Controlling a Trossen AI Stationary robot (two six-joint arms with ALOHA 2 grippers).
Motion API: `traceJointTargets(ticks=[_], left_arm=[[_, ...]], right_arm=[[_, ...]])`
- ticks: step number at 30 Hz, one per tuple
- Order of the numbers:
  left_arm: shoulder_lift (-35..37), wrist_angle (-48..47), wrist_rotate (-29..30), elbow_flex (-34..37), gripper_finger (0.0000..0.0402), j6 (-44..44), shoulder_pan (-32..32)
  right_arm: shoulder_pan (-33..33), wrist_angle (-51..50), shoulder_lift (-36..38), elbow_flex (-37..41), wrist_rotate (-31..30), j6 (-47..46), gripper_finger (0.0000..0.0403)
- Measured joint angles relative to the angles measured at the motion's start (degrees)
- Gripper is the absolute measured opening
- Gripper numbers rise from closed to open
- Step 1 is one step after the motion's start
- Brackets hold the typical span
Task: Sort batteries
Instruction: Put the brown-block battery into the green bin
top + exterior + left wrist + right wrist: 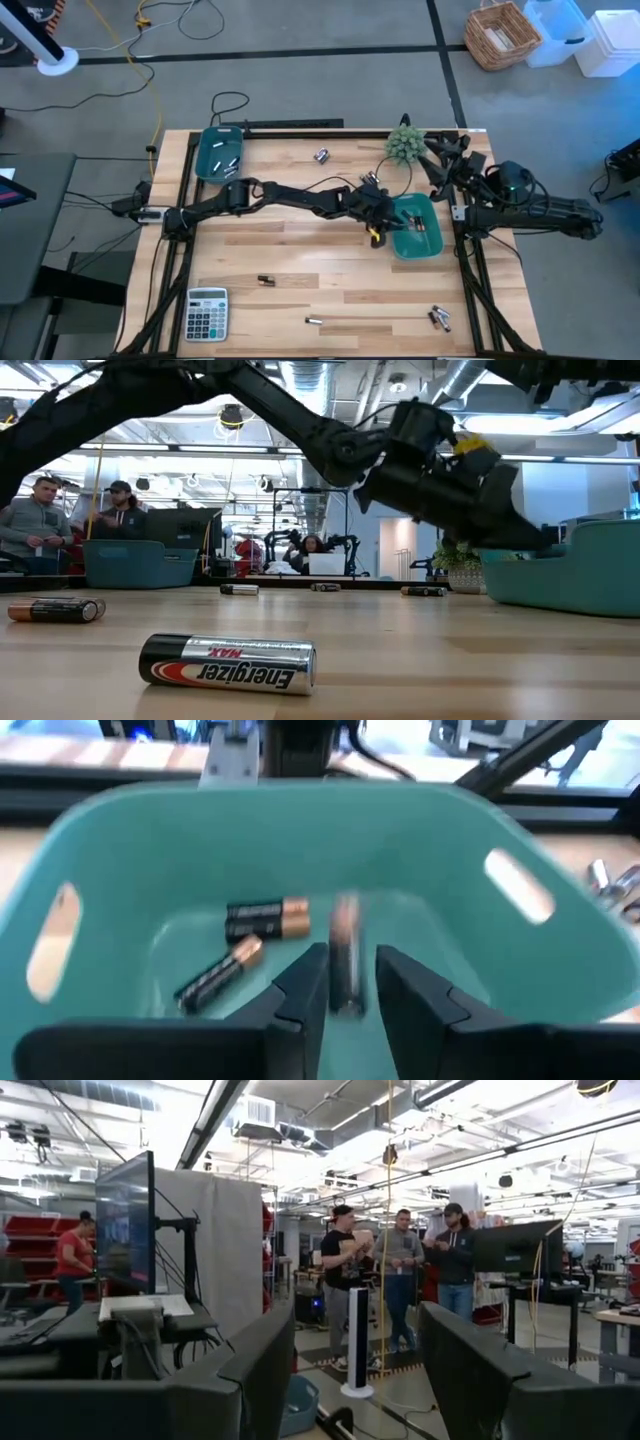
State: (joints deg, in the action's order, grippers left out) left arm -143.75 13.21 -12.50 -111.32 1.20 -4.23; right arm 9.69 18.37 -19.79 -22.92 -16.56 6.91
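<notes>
Glossy teal plastic bin (120, 850), wooden table (300, 240)

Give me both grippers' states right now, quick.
Left gripper: over the teal plastic bin, fingers parted, a blurred cylindrical battery between them; held or dropping cannot be told.
Right gripper: open, holding nothing, parked off the table's right edge.

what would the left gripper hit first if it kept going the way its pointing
The battery blurred between its open jaws, then likely the floor of the teal bin the left gripper points into; depth is unclear.
</notes>
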Motion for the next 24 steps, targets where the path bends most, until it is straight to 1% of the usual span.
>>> traceJointTargets(ticks=[3,5,9,12,15,20,24], left_arm=[[0.36,0.17,0.10,-0.16,0.0108,-0.09,0.06],[0.35,-0.80,0.34,-0.16,0.0131,1.07,0.00],[1.08,-4.48,1.95,-0.08,0.0180,2.09,-0.08],[3.30,-7.88,1.92,-0.05,0.0199,3.11,-0.37],[5.66,-9.80,1.82,-0.08,0.0201,4.67,-0.78],[7.81,-13.82,1.16,-0.07,0.0187,7.07,-0.94],[8.93,-14.28,0.86,-0.05,0.0175,7.37,-0.83]], right_arm=[[-0.11,-0.14,0.00,0.00,0.00,0.01,0.0228],[-0.47,-0.10,0.00,0.00,-0.01,0.01,0.0228],[-1.77,-0.63,0.00,0.00,-0.02,0.03,0.0228],[-3.32,-4.23,-0.01,-0.94,-0.04,0.02,0.0228],[-5.32,-8.40,-0.11,-2.40,-0.02,-0.47,0.0228],[-9.52,-9.74,-0.42,-3.14,-0.04,-0.57,0.0228],[-12.67,-12.97,-0.37,-4.91,-0.17,-0.02,0.0228]])
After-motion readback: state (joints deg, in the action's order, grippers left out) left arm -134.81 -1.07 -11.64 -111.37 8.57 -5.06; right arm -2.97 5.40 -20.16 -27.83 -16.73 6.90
